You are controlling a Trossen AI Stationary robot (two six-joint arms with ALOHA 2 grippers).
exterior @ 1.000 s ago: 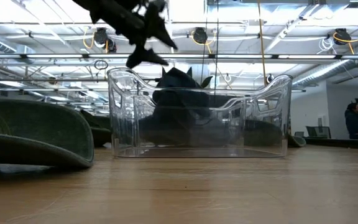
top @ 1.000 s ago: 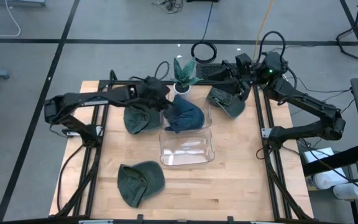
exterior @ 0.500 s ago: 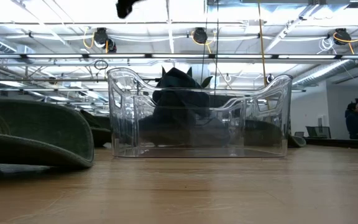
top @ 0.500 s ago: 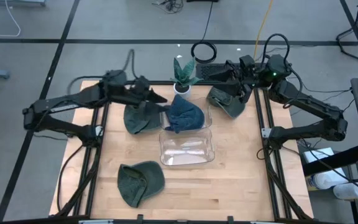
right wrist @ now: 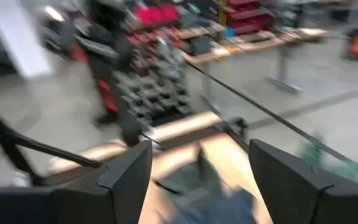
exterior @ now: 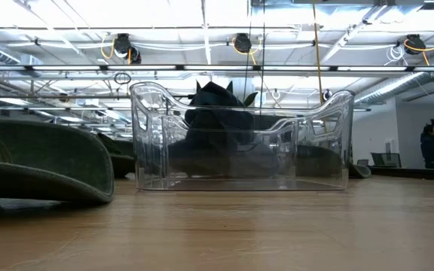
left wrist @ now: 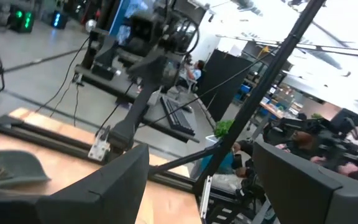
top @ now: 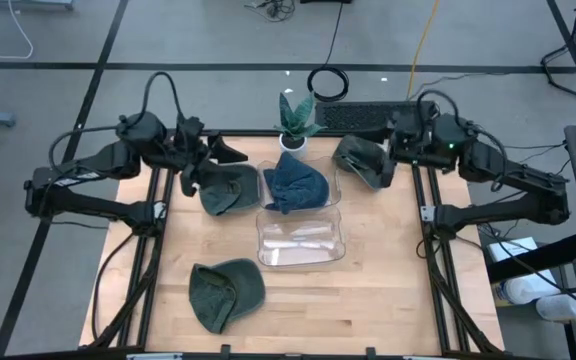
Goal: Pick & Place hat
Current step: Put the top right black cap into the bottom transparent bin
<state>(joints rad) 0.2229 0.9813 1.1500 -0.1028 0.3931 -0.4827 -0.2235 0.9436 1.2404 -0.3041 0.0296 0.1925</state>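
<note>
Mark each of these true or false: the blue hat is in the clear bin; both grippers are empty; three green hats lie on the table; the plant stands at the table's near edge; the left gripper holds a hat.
1. The blue hat rests in the clear bin. True.
2. The left gripper and the right gripper are empty. True, both open.
3. Three green hats lie on the table. True.
4. The plant stands at the near edge. False: it stands at the far edge.
5. The left gripper holds a hat. False: it holds nothing.
</note>
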